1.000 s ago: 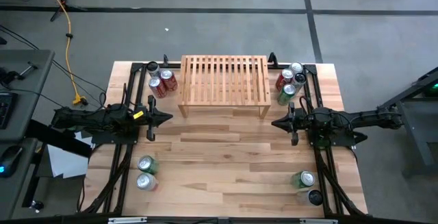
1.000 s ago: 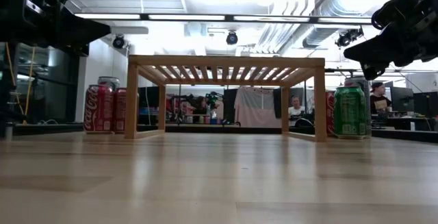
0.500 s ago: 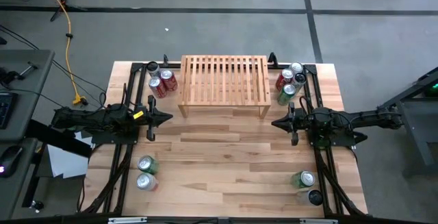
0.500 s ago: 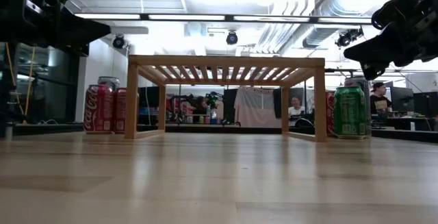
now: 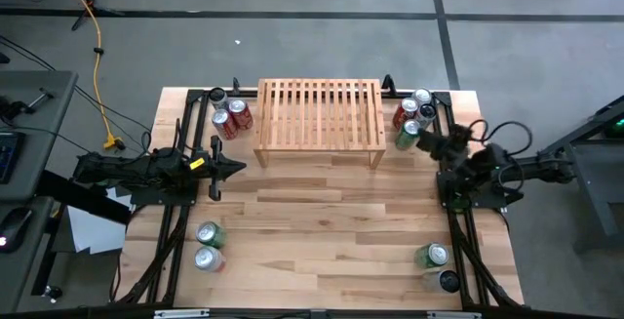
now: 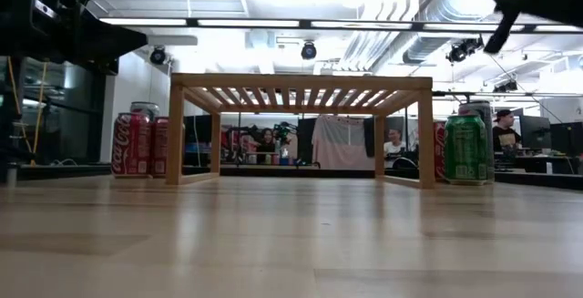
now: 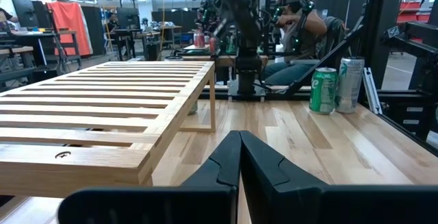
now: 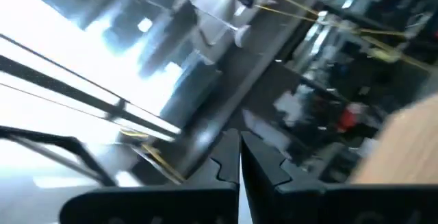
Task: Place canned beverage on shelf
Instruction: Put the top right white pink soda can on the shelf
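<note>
We note the right gripper [image 5: 423, 140] has swung since the earlier frame: then it pointed level toward the table's middle, now it is turned toward the far right can cluster [image 5: 412, 117] and raised (its wrist view shows ceiling, blurred). Its fingers [image 8: 231, 157] are pressed together, holding nothing. The left gripper [image 5: 240, 170] is unchanged, just in front of the shelf's left leg, fingers [image 7: 239, 157] closed and empty. The shelf [image 5: 319, 114] sits at the far middle of the table [image 5: 322, 231], top bare. Cans remain at far left [image 5: 230, 115], near left [image 5: 208, 245] and near right [image 5: 436, 265]; none has moved.
</note>
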Available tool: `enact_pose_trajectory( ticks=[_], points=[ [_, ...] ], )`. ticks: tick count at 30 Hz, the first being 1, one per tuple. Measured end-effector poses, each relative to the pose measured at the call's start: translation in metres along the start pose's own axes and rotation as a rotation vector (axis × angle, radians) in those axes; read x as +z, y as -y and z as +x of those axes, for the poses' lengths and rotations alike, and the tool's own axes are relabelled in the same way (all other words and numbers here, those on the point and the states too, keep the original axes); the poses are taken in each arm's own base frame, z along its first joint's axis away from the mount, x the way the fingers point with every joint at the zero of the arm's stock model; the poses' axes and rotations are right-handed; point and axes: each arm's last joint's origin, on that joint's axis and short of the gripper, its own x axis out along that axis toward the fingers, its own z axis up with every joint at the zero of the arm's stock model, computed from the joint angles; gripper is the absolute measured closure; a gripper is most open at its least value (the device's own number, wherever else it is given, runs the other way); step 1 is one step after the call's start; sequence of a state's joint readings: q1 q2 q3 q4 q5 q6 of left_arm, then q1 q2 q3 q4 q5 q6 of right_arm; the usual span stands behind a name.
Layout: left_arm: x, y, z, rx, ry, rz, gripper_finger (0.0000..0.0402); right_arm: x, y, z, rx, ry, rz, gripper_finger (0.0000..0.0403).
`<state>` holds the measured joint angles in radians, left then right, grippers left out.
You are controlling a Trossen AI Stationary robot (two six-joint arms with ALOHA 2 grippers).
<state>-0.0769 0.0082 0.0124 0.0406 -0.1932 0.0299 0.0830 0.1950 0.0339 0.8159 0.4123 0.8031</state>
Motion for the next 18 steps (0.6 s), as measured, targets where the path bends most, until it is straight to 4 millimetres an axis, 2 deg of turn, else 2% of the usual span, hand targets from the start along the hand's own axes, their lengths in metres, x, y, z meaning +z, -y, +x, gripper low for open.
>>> enact_pose_trajectory(
  ticks=[4,6,9,13,18],
  points=[
    [0.000,0.000,0.000,0.000,0.000,0.000,0.0402,0.014,-0.033,0.026,0.038,-0.028,-0.076,0.0402],
    [0.000,0.000,0.000,0.000,0.000,0.000,0.0402,0.018,-0.048,0.045,-0.035,-0.066,-0.210,0.0401],
    [0.000,0.000,0.000,0.000,0.000,0.000,0.0402,0.022,-0.065,0.072,-0.235,-0.178,-0.478,0.0381],
    [0.000,0.000,0.000,0.000,0.000,0.000,0.0402,0.027,-0.074,0.101,-0.587,-0.286,-0.706,0.0311],
    [0.000,0.000,0.000,-0.001,0.000,0.000,0.0401,0.044,-0.073,0.118,-1.049,-0.305,-0.763,0.0185]
  ],
)
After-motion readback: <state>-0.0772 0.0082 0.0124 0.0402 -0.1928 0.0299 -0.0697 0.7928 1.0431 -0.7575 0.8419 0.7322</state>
